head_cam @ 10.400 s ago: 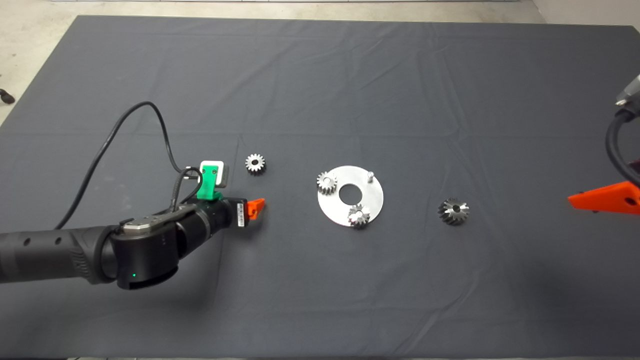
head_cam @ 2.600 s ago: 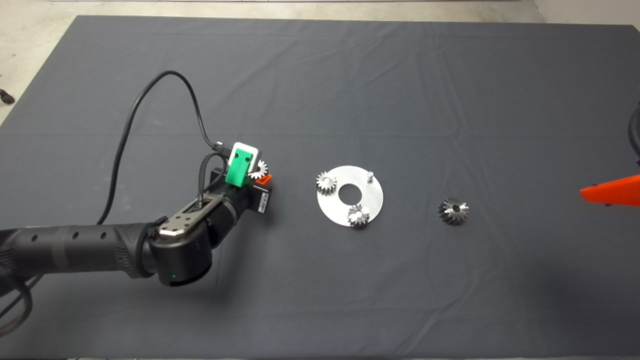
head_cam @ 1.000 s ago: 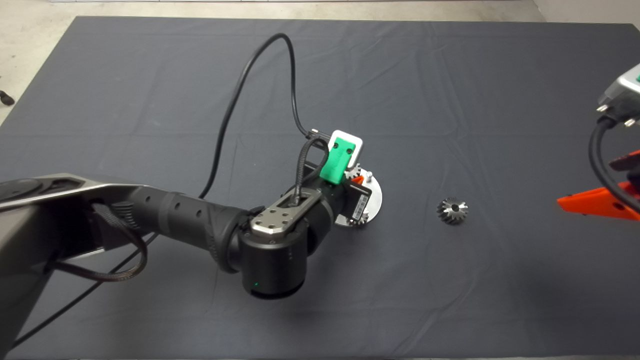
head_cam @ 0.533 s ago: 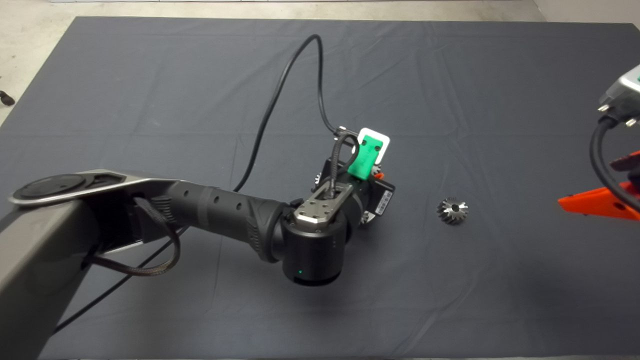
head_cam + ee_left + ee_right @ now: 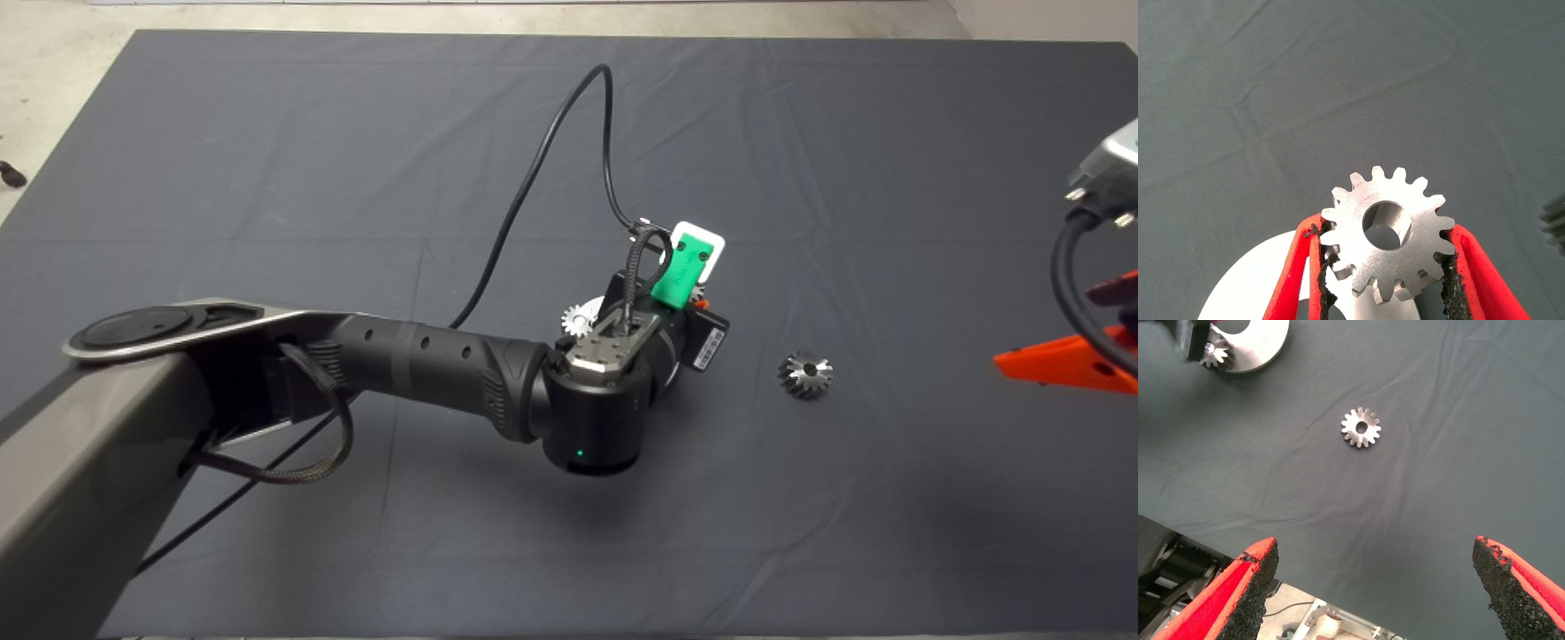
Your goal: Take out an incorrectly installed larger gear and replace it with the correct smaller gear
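Gear replacement looked more than half done. The smaller gear (image 5: 1388,230) sat pinched between the red fingers (image 5: 1301,277) of the left tool (image 5: 1388,280), its teeth touching the black pads on both sides and its bore facing the wrist camera, carried above the round silver plate (image 5: 1248,287). From the head camera the left tool (image 5: 689,311) hung over that plate, hiding most of it; one small spur gear (image 5: 578,316) showed at its edge. The larger gear (image 5: 805,374) lay alone on the tabletop's dark mat (image 5: 267,160), well apart from the plate, so removal seemed finished. Seating the smaller gear remained. The right tool (image 5: 1378,587) waited at the right edge, fingers spread wide and empty.
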Available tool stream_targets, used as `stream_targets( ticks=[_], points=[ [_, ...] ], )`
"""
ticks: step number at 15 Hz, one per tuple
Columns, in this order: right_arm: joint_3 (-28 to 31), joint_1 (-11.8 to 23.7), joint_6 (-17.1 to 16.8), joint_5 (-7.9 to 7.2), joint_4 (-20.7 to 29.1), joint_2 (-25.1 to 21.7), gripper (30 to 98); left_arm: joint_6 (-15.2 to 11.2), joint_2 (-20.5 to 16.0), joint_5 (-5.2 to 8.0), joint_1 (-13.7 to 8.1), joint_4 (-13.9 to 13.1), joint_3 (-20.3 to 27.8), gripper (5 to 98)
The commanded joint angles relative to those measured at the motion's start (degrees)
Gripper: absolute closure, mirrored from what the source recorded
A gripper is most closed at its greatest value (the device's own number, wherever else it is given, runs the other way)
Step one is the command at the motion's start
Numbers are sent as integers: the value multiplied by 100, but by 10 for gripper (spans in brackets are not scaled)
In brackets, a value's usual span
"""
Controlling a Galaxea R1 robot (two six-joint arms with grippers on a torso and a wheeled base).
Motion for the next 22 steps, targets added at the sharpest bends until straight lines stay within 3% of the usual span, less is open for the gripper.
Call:
stream_targets(
  ticks=[1,2,5,11,14,22],
  points=[
    [29,90,11,-153,164,7,512,18,3,-136,-115,87,-21,735],
    [29,90,17,-153,164,7,512,18,-5,-204,-107,89,-21,735],
    [29,90,17,-162,164,7,512,0,3,-213,-80,122,-125,736],
    [38,90,26,-164,164,-2,512,-44,3,-503,-36,269,-355,736],
    [38,90,26,-162,164,-2,512,-52,50,-503,194,560,-479,736],
    [38,90,26,-171,164,-27,512,-44,74,-554,227,605,-556,737]
  ],
)
